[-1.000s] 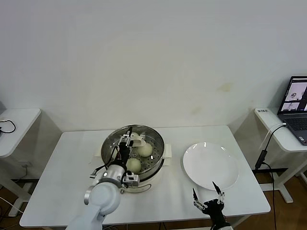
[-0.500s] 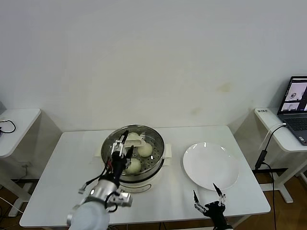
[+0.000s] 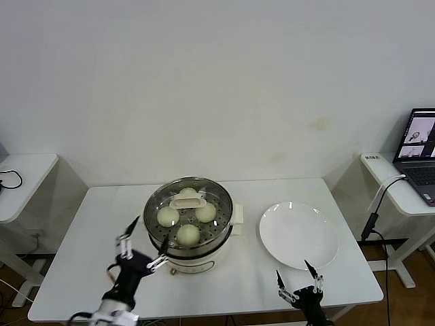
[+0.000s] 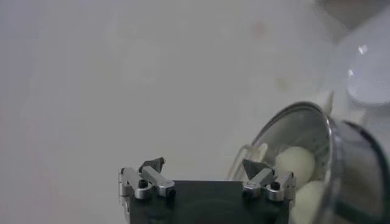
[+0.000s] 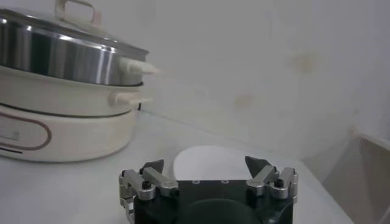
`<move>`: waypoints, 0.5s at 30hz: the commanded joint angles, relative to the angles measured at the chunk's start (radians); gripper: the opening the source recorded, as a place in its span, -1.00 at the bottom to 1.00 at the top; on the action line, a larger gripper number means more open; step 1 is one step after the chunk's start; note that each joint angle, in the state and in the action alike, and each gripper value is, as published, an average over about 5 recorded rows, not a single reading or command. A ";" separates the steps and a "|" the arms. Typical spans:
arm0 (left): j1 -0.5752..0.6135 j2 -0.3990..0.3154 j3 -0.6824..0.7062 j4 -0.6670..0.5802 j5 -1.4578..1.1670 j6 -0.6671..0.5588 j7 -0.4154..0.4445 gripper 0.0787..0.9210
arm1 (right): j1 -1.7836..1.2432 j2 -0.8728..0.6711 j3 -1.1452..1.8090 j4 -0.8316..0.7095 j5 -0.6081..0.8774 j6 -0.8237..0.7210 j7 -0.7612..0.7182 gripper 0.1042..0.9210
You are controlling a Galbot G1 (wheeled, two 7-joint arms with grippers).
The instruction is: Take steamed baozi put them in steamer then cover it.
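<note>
Steamed baozi point(image 3: 188, 234) inside the steamer point(image 3: 190, 252), seen through the glass of the cover point(image 3: 187, 207): one near the front, one point(image 3: 168, 216) toward the robot's left, one point(image 3: 206, 212) toward its right, and a fourth mostly hidden behind the cover's cream-white handle point(image 3: 186, 200). Steamer on the white table point(image 3: 88, 224), a little left of the table's middle, shiny steel wall above a cream-white base, cover seated on its rim with the handle at centre. Just beside it on the robot's right, a flat white plate point(image 3: 299, 234), bare, not touching the steamer. Left tool point(image 3: 144, 240) raised high near the table's front edge, in front of and to the left of the steamer, fingers spread wide, holding nothing and apart from the steamer; in the left wrist view the left tool point(image 4: 204, 169) with both fingertips spread, the steamer's rim and two buns point(image 4: 295, 163) off to one side behind glass. Right tool point(image 3: 297, 280) parked at the table's front edge, in front of the plate, also spread wide and holding nothing; in the right wrist view the right tool point(image 5: 207, 170) resting low with the plate point(image 5: 204, 163) just beyond and the steamer point(image 5: 61, 112) farther off with its cover on. At the far right, a laptop point(image 3: 416, 151) on a separate side table point(image 3: 391, 178).
</note>
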 commanded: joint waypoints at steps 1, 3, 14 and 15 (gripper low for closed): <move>0.244 -0.060 -0.167 0.078 -0.698 -0.203 -0.165 0.77 | -0.049 -0.055 -0.010 0.078 0.103 -0.033 -0.001 0.76; 0.252 -0.073 -0.165 0.094 -0.692 -0.235 -0.181 0.77 | -0.063 -0.066 -0.014 0.084 0.118 -0.040 0.001 0.76; 0.278 -0.090 -0.162 0.133 -0.677 -0.290 -0.175 0.77 | -0.102 -0.073 -0.038 0.098 0.155 -0.086 0.014 0.76; 0.281 -0.090 -0.161 0.129 -0.676 -0.288 -0.172 0.77 | -0.104 -0.073 -0.039 0.099 0.157 -0.089 0.015 0.76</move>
